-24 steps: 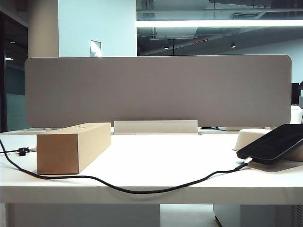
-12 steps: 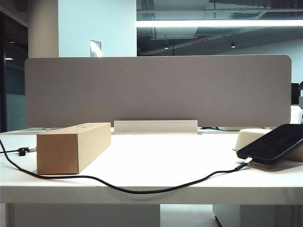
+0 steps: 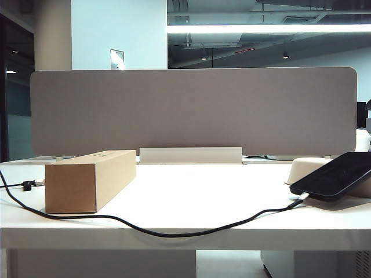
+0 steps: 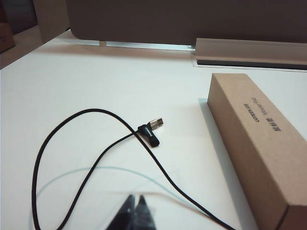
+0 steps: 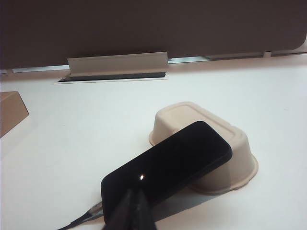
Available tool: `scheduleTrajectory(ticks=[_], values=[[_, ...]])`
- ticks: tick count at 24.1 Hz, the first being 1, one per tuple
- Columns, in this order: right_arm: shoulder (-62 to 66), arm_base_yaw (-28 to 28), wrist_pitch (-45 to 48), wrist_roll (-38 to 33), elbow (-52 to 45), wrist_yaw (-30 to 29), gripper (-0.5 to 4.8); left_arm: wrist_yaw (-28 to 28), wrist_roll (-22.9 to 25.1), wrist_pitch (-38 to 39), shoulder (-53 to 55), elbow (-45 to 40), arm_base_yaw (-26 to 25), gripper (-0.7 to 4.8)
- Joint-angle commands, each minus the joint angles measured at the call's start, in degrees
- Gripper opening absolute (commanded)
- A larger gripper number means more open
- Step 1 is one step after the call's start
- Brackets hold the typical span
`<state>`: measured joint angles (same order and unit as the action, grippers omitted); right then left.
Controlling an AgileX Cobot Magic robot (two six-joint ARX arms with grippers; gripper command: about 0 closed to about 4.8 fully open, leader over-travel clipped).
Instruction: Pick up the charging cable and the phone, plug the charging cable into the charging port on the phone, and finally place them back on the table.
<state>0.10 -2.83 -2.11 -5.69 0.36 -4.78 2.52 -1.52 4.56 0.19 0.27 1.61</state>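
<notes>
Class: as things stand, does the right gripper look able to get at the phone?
Probably yes. The phone leans uncovered on the upturned tray, just ahead of the shut right gripper; its jaws must open first.

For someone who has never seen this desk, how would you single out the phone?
On the white table, look to the right side, where a cream tray lies upside down. The phone leans tilted against that tray, its low end on the table beside the charging cable. It is the only glossy black slab; the cardboard box on the left is brown.
</notes>
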Motion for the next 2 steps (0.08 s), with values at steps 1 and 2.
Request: scheduleTrajectory(ticks=[1, 2], values=[[-0.1, 0.1, 0.5, 0.1, -0.3, -0.1, -0.05, -0.2, 0.0, -0.4, 0.0, 0.2, 0.1, -0.06], [-0.1, 0.1, 0.5, 0.1, -0.3, -0.1, -0.05, -0.2, 0.0, -0.4, 0.0, 0.2, 0.1, -0.06]])
